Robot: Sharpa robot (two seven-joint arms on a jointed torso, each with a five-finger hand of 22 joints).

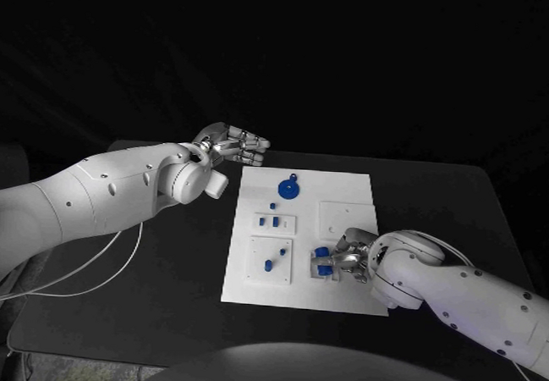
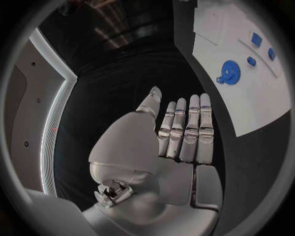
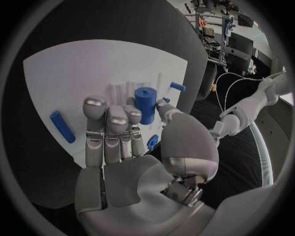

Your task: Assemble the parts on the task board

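The white task board [image 1: 348,198] lies mid-table. On it are a blue gear [image 1: 290,189], small blue pieces [image 1: 270,217] in the middle and others [image 1: 276,258] nearer me. My right hand [image 1: 351,255] is over the board's near right part. There its thumb and a finger pinch an upright blue cylinder [image 3: 145,104], with another blue piece [image 3: 152,142] under the thumb. My left hand [image 1: 234,145] hovers off the board's far left corner, fingers straight and nothing in it [image 2: 181,132]. The left wrist view also shows the gear [image 2: 230,72] on the board [image 2: 246,103].
A blue bar [image 3: 61,126] and a short blue peg [image 3: 177,87] lie on the board [image 3: 73,73] on either side of my right hand. Black table [image 1: 445,198] surrounds the board. White cables [image 1: 100,259] hang under my left arm.
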